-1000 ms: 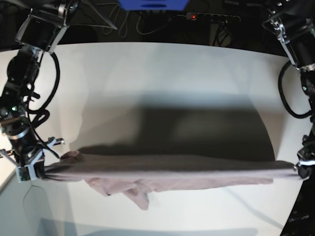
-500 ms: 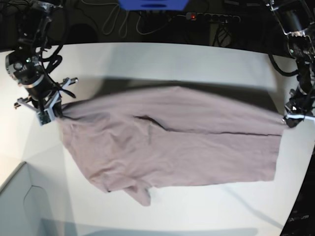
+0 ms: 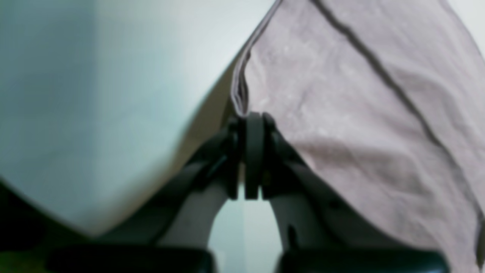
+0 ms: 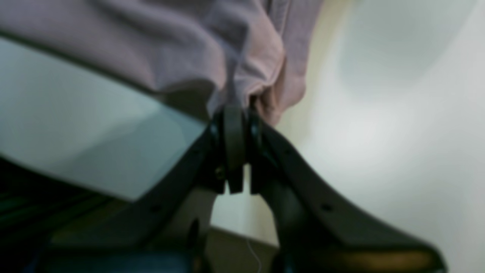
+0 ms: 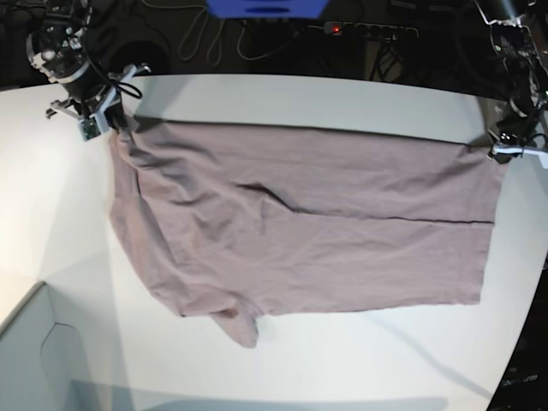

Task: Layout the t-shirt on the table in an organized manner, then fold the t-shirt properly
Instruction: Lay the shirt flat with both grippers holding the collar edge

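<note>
**T-shirt spread, both far corners clamped**

While both arms hold, the t-shirt (image 5: 300, 231) lies spread over the table (image 5: 282, 98), w/ one sleeve bunched at its near edge. Left gripper (image 3: 253, 117) is closed tight on the shirt's far corner hem. Right gripper (image 4: 235, 113) pinches gathered fabric at the opposite far corner.

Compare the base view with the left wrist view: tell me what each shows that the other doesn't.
Only the base view shows the whole dusty mauve short-sleeved cotton t-shirt spread across the large white table, the right gripper pinching one corner, and a pale grey box corner. Only the left wrist view shows the left gripper close up, jaws shut on the shirt's folded edge. Both show the shirt, the table and the left gripper.
</note>
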`<action>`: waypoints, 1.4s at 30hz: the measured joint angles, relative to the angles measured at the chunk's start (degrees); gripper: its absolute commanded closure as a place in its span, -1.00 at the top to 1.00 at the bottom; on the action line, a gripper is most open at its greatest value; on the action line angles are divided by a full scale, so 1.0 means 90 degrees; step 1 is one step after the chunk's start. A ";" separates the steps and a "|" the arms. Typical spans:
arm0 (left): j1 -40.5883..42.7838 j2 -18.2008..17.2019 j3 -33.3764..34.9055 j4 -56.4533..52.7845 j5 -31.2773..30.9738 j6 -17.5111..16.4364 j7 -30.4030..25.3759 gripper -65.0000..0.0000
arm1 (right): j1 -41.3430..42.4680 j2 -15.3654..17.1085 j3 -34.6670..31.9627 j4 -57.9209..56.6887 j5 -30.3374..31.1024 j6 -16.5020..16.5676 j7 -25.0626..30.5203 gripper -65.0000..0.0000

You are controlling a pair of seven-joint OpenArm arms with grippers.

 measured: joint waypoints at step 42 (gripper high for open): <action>0.0913 0.0629 -0.0512 0.0466 -0.0015 0.0005 0.0012 -0.99 | -0.0313 0.0107 0.0758 -0.1149 -0.0024 -0.0015 0.1195 -1.00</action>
